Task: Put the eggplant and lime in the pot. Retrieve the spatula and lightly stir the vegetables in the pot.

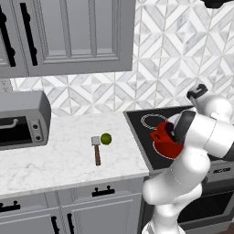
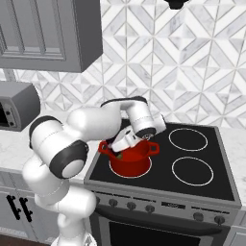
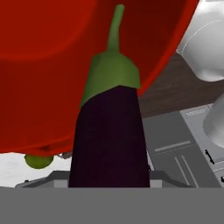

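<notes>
One eggplant point(image 3: 109, 131) is clamped in my tool point(image 2: 126, 142), stem pointing away from it, hanging over the open red pot point(image 2: 130, 158) on the stove point(image 2: 202, 185). I see a bit of green at the tool's tip above the pot's rim. Off to the tool's left, well apart on the desk point(image 1: 55, 160), the lime point(image 1: 106, 138) sits just beside the spatula point(image 1: 96, 150), near its grey head.

One eggplant point(image 3: 109, 131); one lime point(image 1: 106, 138); one pot point(image 2: 130, 160); one spatula point(image 1: 96, 150).
</notes>
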